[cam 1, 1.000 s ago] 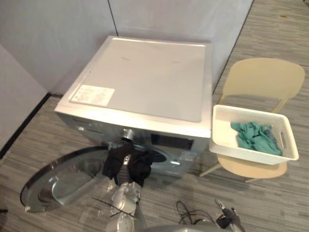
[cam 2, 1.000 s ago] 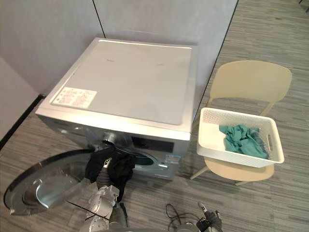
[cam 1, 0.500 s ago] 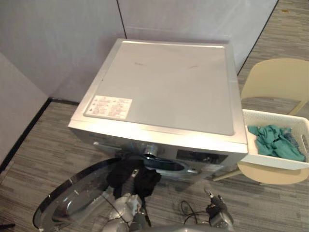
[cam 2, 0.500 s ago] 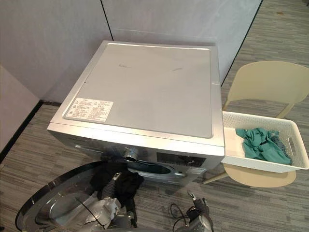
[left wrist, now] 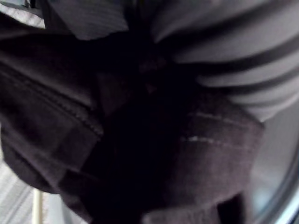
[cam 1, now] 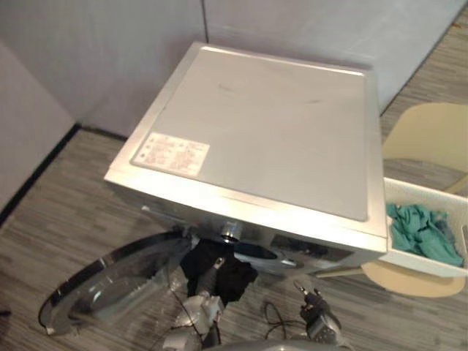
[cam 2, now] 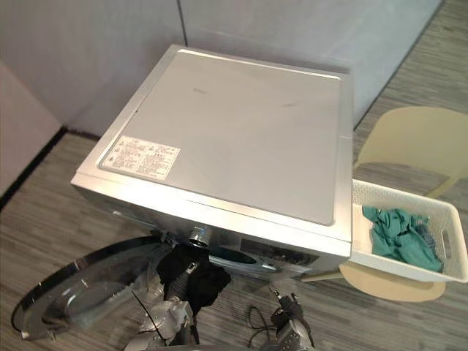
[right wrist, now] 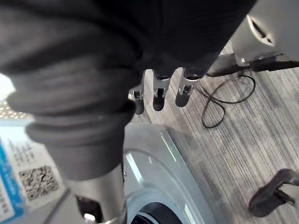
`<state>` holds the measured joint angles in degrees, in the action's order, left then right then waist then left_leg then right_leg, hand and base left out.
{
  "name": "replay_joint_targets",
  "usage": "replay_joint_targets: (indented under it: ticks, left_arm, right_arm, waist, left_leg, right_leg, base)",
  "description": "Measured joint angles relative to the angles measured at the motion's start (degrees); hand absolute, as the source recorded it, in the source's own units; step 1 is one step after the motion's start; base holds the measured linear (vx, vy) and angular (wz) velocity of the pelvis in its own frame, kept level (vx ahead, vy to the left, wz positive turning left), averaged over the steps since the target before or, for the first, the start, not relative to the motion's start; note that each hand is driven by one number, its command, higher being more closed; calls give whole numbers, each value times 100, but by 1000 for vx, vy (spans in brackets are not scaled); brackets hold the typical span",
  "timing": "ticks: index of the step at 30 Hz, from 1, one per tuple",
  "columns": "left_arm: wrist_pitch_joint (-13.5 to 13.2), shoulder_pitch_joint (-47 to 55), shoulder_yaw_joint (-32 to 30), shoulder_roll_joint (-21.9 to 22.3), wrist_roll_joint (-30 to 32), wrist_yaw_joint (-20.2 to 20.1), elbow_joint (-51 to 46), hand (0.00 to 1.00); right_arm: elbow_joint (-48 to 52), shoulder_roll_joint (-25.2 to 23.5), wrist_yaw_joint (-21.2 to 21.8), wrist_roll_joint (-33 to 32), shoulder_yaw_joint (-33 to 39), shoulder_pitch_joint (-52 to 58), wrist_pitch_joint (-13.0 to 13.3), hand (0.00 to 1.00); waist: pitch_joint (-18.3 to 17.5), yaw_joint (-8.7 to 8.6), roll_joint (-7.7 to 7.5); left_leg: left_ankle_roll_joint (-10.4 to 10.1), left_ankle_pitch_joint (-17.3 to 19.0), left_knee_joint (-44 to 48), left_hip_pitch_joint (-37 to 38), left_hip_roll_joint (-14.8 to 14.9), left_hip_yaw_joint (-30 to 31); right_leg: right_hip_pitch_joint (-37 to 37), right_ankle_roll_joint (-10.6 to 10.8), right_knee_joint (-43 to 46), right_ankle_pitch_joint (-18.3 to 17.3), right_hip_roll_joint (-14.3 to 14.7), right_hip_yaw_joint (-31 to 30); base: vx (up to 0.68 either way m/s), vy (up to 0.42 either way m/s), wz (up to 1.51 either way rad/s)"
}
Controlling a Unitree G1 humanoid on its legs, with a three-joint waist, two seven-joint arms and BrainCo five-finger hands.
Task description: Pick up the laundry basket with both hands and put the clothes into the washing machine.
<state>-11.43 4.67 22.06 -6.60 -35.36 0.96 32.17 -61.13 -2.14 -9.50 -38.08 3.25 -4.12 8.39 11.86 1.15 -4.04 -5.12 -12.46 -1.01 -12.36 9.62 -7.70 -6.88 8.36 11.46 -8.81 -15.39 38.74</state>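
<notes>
At far left, the round chrome-rimmed door (cam 1: 110,285) of the silver front-loading washing machine (cam 1: 270,124) lies swung wide open. Just right of it my left hand (cam 1: 199,313) is over a crumpled black garment (cam 1: 218,267). The garment hangs at the dark drum opening (cam 1: 257,252), straight ahead of that hand; the hand is closed on the cloth. My right hand (right wrist: 158,95) hangs low by the machine's front, relaxed and empty. The white perforated plastic laundry basket (cam 2: 398,265), with teal clothes (cam 2: 398,232) inside, sits on a cream plastic chair (cam 2: 413,142) well to the right, nearer my right hand.
</notes>
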Motion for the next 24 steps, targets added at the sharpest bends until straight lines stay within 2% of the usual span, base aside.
replay_joint_targets:
  ticks: [2, 3, 5, 9, 10, 11, 12, 13, 15, 18, 22, 24]
  left_arm:
    - [-2, -331, 19, -51, -3, 67, -93, 100]
    - [0, -538, 49, -34, -41, 90, -93, 100]
    - [2, -755, 108, -24, -136, 189, -92, 100]
    - [-25, -1228, 335, 100, -293, 331, -113, 100]
    - [-25, -1379, 524, 229, -356, 418, -112, 100]
    - [-18, -1503, 622, 328, -429, 438, -107, 100]
    - [-19, -1564, 666, 375, -456, 445, -105, 100]
    - [-25, -1763, 672, 512, -513, 520, -78, 100]
    - [-33, -1925, 653, 572, -562, 573, -19, 100]
    - [-71, -2380, 564, 585, -625, 669, 63, 100]
    - [-184, -2670, 257, 708, -677, 805, 58, 100]
    - [-278, -2807, 9, 869, -680, 917, 42, 100]
  right_arm:
    - [-63, 43, -31, 42, -2, -197, 21, 0]
    - [-61, 82, -40, 42, -16, -354, 38, 0]
    - [-58, 144, -44, 39, -195, -634, 53, 0]
    - [-100, 157, -173, -19, -430, -1262, 145, 0]
    - [-92, 150, -201, -169, -438, -1404, 232, 0]
    - [-86, 146, -223, -291, -438, -1455, 258, 0]
    - [-84, 145, -237, -312, -440, -1477, 256, 0]
    - [-88, 162, -270, -345, -437, -1565, 252, 0]
    - [-87, 200, -272, -346, -427, -1615, 246, 0]
    - [43, 281, -300, -378, -294, -1656, 239, 0]
    - [787, 221, -336, -603, -107, -1415, 244, 0]
    - [1362, 107, -429, -878, -74, -1406, 275, 0]
  waist:
    - [186, 60, -90]
    - [381, 159, -127]
    - [596, 180, -135]
    - [1057, 288, 57]
    - [1163, 249, 216]
    - [1220, 252, 254]
    - [1252, 263, 244]
    - [1314, 272, 253]
    - [1319, 262, 255]
    - [1529, 146, 266]
    - [1595, 126, 222]
    - [1636, 127, 228]
  left_leg:
    - [-2, -2, 237, -365, 110, 288]
    - [-3, -2, 371, -475, 174, 272]
    - [0, 3, 652, -646, 232, 258]
    - [216, 205, 1648, -1239, 457, 204]
    - [156, 375, 1873, -1431, 552, 198]
    - [123, 450, 2034, -1598, 560, 158]
    - [153, 482, 2145, -1682, 560, 111]
    - [199, 674, 2621, -2055, 566, 62]
    - [253, 807, 2914, -2314, 566, -25]
    - [443, 1168, 3647, -2810, 542, -178]
    - [590, 1617, 4398, -3380, 566, -367]
    - [689, 1788, 4807, -3749, 708, -557]
  right_leg:
    - [12, -74, 153, -159, 175, 354]
    - [16, -62, 332, -311, 205, 463]
    - [83, -15, 652, -547, 170, 511]
    - [581, -49, 1470, -974, 18, 203]
    - [760, -56, 1739, -1094, -29, 162]
    - [959, -36, 2047, -1204, -123, 102]
    - [1080, -46, 2202, -1249, -201, 50]
    - [1468, -32, 2667, -1354, -419, -122]
    - [1725, -21, 2946, -1402, -579, -241]
    - [2222, 71, 3515, -1459, -951, -528]
    - [2885, 265, 4217, -1630, -1343, -921]
    - [3349, 322, 4624, -1789, -1485, -1173]
  base:
    - [-88, -79, 87]
    - [-126, -65, 71]
    - [-151, -25, 24]
    - [-169, 3, -19]
    - [-169, 55, -10]
    - [-160, 61, -5]
    - [-188, 135, -17]
    - [-124, 90, -23]
    - [-61, 113, -22]
    - [-60, 217, -16]
    - [-83, 184, -10]
    - [-124, 98, -11]
